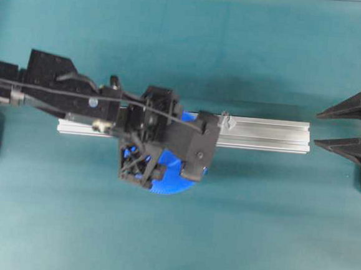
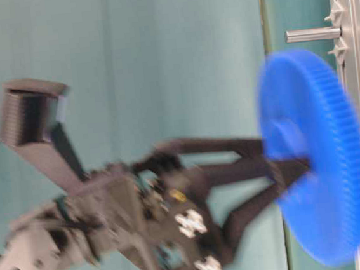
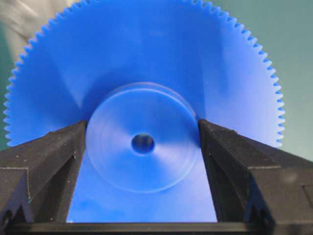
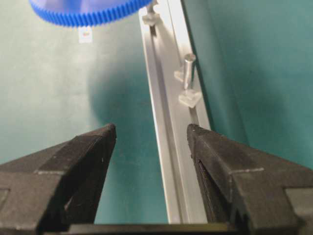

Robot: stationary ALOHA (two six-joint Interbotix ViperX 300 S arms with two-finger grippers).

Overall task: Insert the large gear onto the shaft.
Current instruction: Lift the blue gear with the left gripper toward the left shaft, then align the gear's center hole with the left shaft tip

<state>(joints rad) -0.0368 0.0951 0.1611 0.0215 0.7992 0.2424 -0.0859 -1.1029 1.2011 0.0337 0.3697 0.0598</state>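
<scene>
Now large gear [image 3: 146,78] between left gripper [image 3: 143,147] fingers

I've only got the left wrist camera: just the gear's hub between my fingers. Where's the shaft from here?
Observer: In the overhead view the shaft stands bare on the rail, to the right of the gear.
Operator: Is the hole over it?
Observer: No. The table-level view shows the shaft outside the gear's rim, nowhere near the hub.
Operator: Is the right arm in the way?
Observer: No. The right gripper sits open and empty at the overhead's right edge, just beyond the rail's end.
</scene>
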